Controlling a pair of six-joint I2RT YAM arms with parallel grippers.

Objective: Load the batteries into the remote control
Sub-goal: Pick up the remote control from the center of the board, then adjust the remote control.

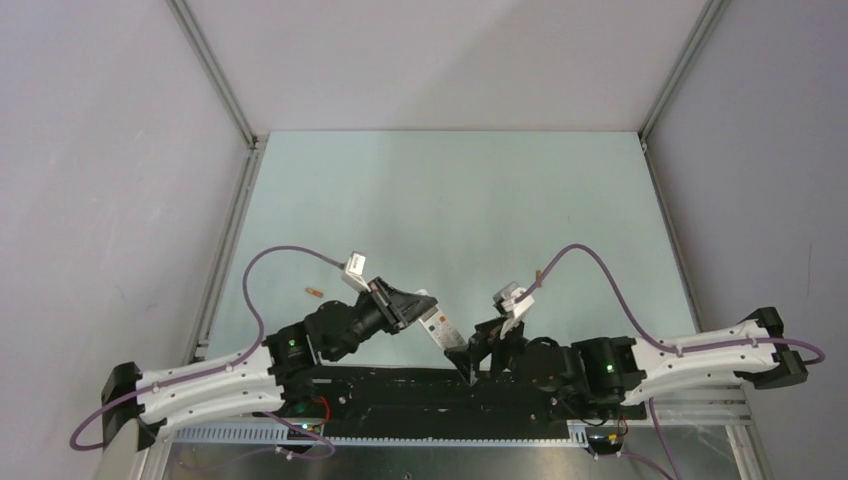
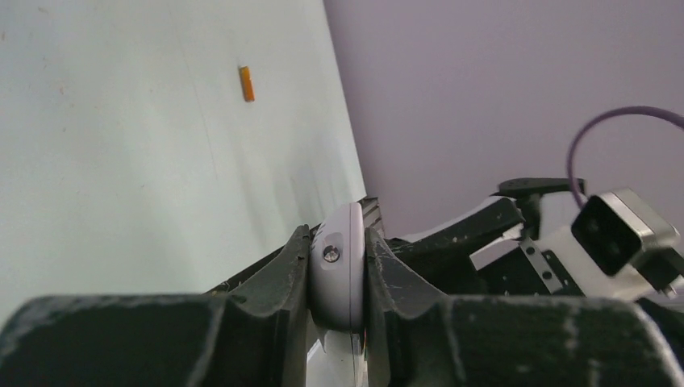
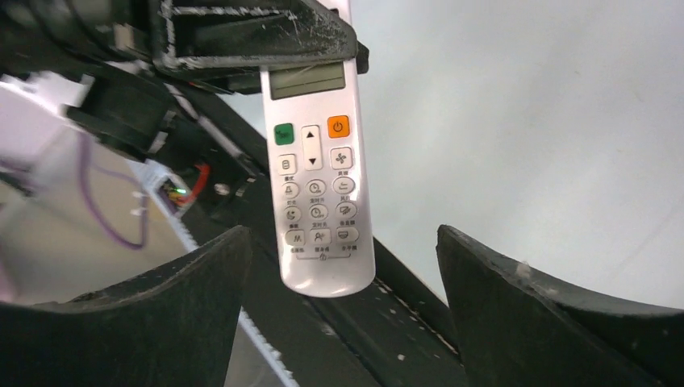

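Observation:
The white remote control (image 1: pixel 440 330) hangs above the near edge of the table, held at its display end by my left gripper (image 1: pixel 420 308). In the left wrist view the remote's rounded end (image 2: pixel 339 274) is clamped between the two fingers. In the right wrist view its button face (image 3: pixel 319 185) points at the camera. My right gripper (image 3: pixel 343 298) is open, a finger on each side of the remote's lower end, not touching it. One orange battery (image 1: pixel 314 293) lies on the table to the left and also shows in the left wrist view (image 2: pixel 246 83). The second battery lies on the table to the right, beside the right arm's purple cable.
A black base rail (image 1: pixel 400 385) runs along the near edge under the remote. Aluminium frame posts (image 1: pixel 230 240) bound the pale green mat (image 1: pixel 450 200) at left and right. The right arm's wrist camera (image 2: pixel 621 234) sits close beside the left gripper.

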